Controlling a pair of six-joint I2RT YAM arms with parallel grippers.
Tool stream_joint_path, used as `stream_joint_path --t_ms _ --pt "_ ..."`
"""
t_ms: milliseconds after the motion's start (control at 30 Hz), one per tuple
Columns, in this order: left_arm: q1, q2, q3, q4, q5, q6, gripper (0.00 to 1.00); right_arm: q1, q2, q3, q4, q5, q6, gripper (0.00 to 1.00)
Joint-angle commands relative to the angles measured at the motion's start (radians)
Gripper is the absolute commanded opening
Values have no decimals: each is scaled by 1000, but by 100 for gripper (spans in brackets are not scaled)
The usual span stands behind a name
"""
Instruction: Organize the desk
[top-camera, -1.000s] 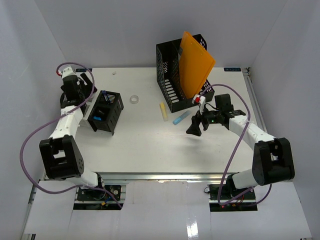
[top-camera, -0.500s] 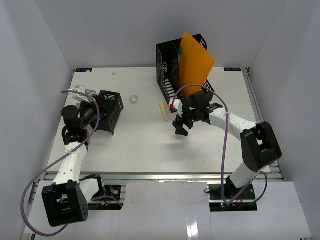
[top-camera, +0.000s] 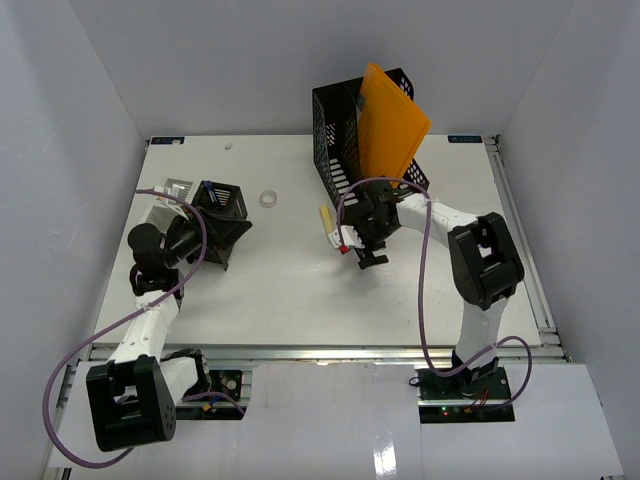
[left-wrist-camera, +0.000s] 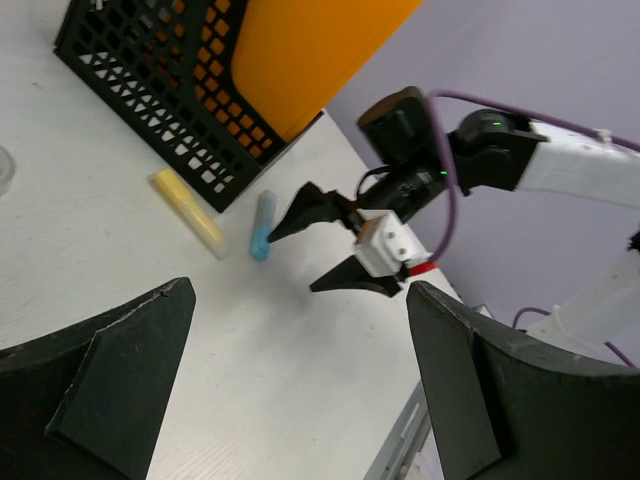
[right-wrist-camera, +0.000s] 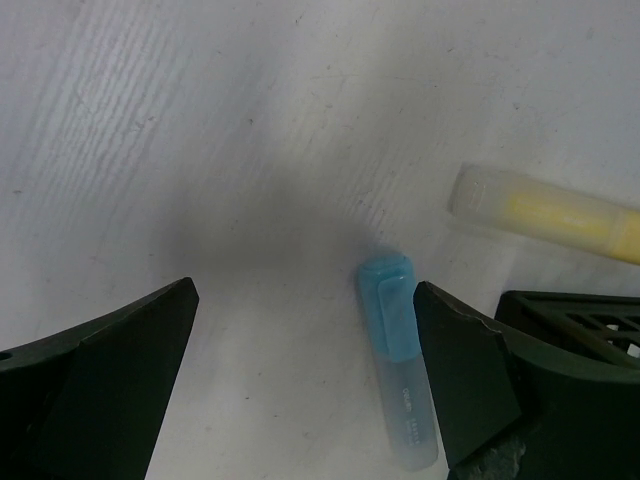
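The white desk (top-camera: 280, 295) holds a blue highlighter (right-wrist-camera: 400, 350) and a yellow highlighter (top-camera: 326, 221) in front of the black mesh file holder (top-camera: 340, 150). My right gripper (top-camera: 362, 247) is open and hangs low over the blue highlighter, which lies flat between its jaws (right-wrist-camera: 305, 335), close to the right finger and apart from both. My left gripper (top-camera: 222, 232) is open and empty beside a black box (top-camera: 228, 205), facing right across the desk (left-wrist-camera: 300, 400). The left wrist view shows the right gripper (left-wrist-camera: 300, 262), the blue highlighter (left-wrist-camera: 262, 228) and the yellow one (left-wrist-camera: 190, 212).
An orange folder (top-camera: 392, 125) stands tilted in the file holder. A clear tape roll (top-camera: 268, 198) lies behind the middle of the desk. A small white slotted piece (top-camera: 178, 188) sits at the back left. White walls close in three sides; a metal rail (top-camera: 320, 352) runs along the front edge.
My right gripper moved down and slightly left, low over the blue highlighter. My left arm swung from the back left corner forward, its gripper now by the black box.
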Motion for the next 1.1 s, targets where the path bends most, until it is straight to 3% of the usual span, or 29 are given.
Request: stream_joint_path --t_ms 0,300,500,600,767,933,1067 --pt "-2 6 -25 127 66 -84 98 -11 35 73 -13 23 -60 97" --pt "1 18 -24 125 63 -88 98 -62 125 181 -10 32 -26 100" --pt "2 22 -28 144 71 -82 98 -79 213 257 -62 65 -58 89" --pt "3 24 -37 176 75 -93 98 -83 247 276 -98 63 -74 79" --pt "3 24 -73 299 73 -151 92 -84 285 338 -223 53 -95 47" --pt "0 36 -119 480 67 -237 91 -84 238 235 -230 42 -90 37" --pt "-67 45 -122 495 63 -228 92 -84 170 145 -202 14 -19 31"
